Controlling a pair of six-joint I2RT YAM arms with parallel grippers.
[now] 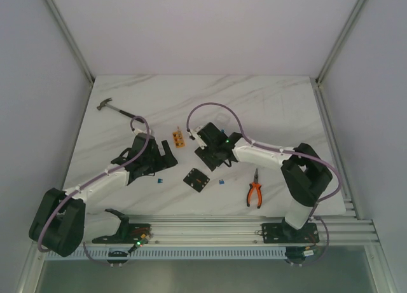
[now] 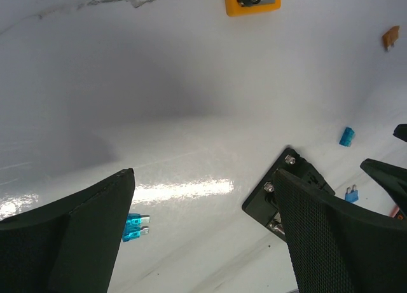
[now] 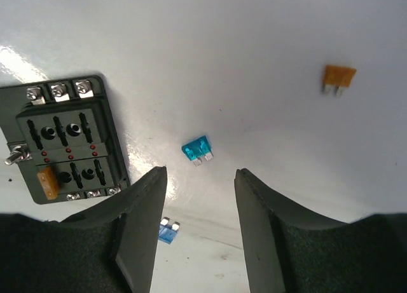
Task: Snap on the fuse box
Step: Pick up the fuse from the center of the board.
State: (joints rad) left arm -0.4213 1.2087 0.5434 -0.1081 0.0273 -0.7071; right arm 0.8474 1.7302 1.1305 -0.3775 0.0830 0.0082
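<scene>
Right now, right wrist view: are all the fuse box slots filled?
No: the fuse box holds just one orange fuse, and its other slots show empty.

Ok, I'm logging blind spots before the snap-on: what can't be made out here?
Fuse box: left wrist view, right part behind a left jaw; right wrist view, cut by the left edge.
Orange block: left wrist view, cut by the top edge.
Top view: box slots too small.

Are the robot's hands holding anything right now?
Nothing. The left gripper and the right gripper are both open and empty; the fuse box lies untouched.
</scene>
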